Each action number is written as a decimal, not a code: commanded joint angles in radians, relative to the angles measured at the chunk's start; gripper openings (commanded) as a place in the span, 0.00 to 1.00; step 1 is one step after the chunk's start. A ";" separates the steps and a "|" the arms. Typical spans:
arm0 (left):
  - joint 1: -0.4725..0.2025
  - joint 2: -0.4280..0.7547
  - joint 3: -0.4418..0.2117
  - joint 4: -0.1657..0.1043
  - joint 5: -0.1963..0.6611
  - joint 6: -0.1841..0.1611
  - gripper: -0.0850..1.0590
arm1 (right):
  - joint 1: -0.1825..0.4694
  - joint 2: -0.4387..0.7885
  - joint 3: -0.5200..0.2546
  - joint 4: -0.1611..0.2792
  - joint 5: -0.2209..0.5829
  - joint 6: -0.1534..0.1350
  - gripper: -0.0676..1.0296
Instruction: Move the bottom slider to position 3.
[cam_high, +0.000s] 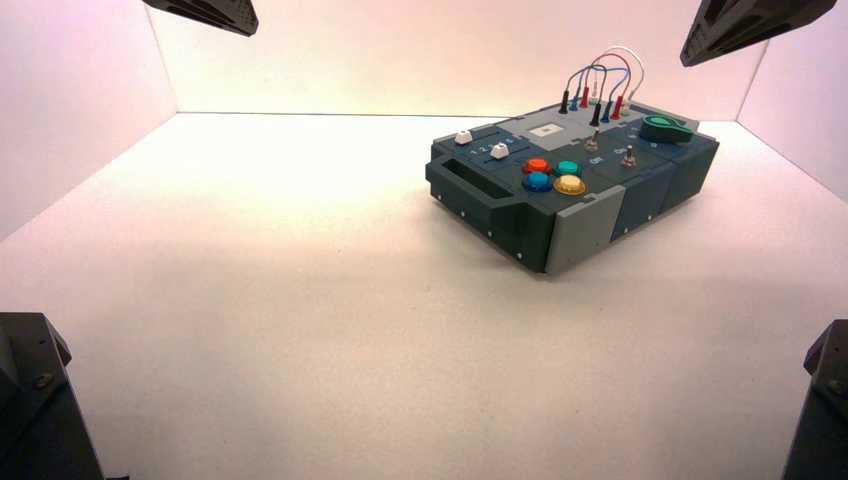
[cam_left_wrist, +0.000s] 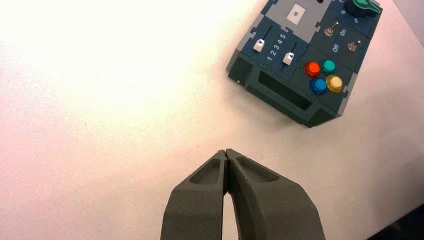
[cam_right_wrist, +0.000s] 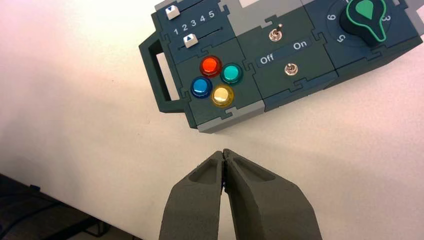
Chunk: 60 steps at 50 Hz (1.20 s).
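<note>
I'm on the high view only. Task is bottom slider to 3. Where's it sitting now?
Observer: Right wrist view has the bottom slider, the one beside the coloured buttons, at about 2, so not on 3 yet.
Operator: Are the left gripper's fingers open?
Observer: No. The left wrist view shows the left gripper shut with nothing between its fingertips, over the table.
Operator: And the right?
</note>
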 joint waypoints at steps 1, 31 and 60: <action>-0.003 -0.002 -0.017 -0.002 -0.012 -0.002 0.05 | 0.005 -0.003 -0.014 0.006 -0.005 0.000 0.04; -0.003 -0.006 -0.025 -0.002 -0.021 -0.002 0.05 | 0.043 0.041 -0.080 0.008 0.012 0.000 0.04; -0.003 -0.009 -0.041 0.002 -0.025 0.003 0.05 | 0.146 0.376 -0.252 0.008 -0.067 -0.003 0.04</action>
